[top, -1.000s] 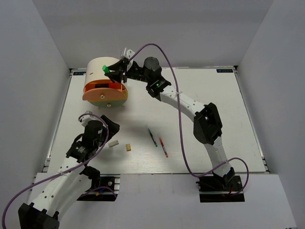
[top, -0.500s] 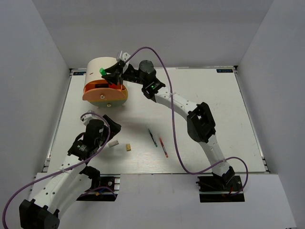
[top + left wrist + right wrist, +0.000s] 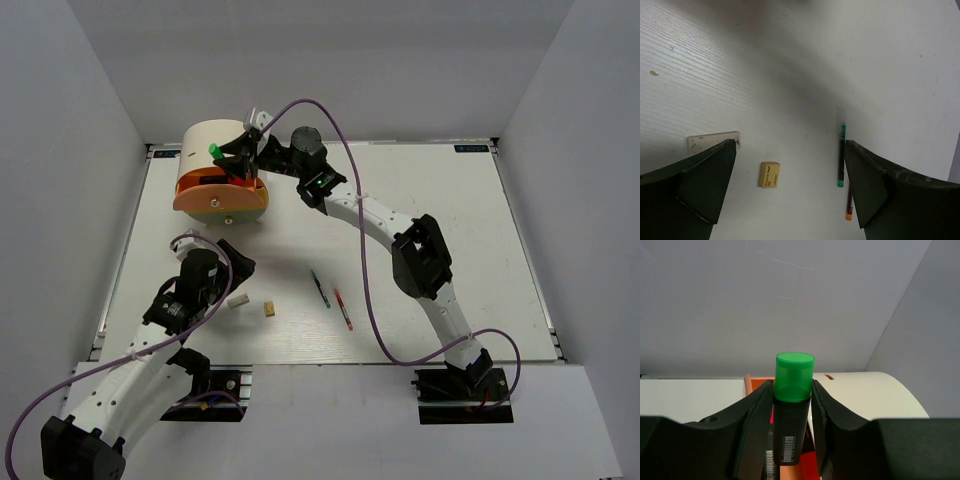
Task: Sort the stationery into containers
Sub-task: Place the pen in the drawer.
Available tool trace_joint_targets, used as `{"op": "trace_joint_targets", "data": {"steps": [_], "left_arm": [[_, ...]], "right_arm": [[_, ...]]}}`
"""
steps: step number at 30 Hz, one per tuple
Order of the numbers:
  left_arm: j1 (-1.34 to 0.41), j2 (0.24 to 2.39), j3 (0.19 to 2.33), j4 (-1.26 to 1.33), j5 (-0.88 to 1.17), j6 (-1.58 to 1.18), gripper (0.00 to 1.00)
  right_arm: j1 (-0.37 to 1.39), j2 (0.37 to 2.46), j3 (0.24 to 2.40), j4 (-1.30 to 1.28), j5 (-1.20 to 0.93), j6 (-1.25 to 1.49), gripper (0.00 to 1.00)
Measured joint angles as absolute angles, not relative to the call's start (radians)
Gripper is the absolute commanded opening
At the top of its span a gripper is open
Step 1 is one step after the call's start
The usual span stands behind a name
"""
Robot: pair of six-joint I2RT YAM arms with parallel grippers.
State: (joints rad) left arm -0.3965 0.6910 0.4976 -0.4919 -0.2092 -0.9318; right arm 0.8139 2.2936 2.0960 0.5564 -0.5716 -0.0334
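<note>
Two pincers: left pincer (image 3: 790, 145) is spread wide above the bench (image 3: 450, 220); right pincer (image 3: 238, 156) is pinching the green highlighter (image 3: 792, 385) by its black body, cap out past the fingertips.
Edges: white walls (image 3: 90, 150) close the left, right and far sides of the bench.
Open room: a broad white strip of bench lies between the drum (image 3: 212, 138) and the loose items; the right arm stretches over it from the near-right base.
Drum: cream, at the far-left corner, near the back wall.
Trays: orange tray (image 3: 190, 195) juts out on the drum's near side, with the green tray (image 3: 235, 208) stacked just under it.
Contents: a dark object (image 3: 212, 180) lies in the orange tray, too small to name.
Highlighter place: held off the bench, over the orange tray.
Loose items: grey block (image 3: 237, 299) and tan block (image 3: 269, 309) lie near each other, apart; green pen (image 3: 319, 288) and red pen (image 3: 343, 309) lie side by side, apart.
Left wrist only: tan block shows in the gap between the fingers, and the grey block's end sits at one fingertip.
Right wrist only: both fingers touch the highlighter's sides, and a barcode label shows on its body.
</note>
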Motion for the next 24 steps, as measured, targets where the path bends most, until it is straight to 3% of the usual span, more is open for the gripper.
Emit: {"op": "trace_joint_targets", "data": {"steps": [5,12,24], "left_arm": [[-0.397,0.698,0.498,-0.485,-0.208,-0.931,1.00],[-0.397,0.697,0.498,-0.485,-0.204,-0.929,1.00],[-0.397,0.738,0.499,-0.443,-0.205,-0.927,1.00]], "right_arm": [[0.814,2.294,2.082,0.556,-0.572,-0.039,0.42],[0.814,2.294,2.063,0.550,-0.576,-0.055,0.49],[0.812,2.256,2.000,0.550,-0.580,-0.060,0.50]]}}
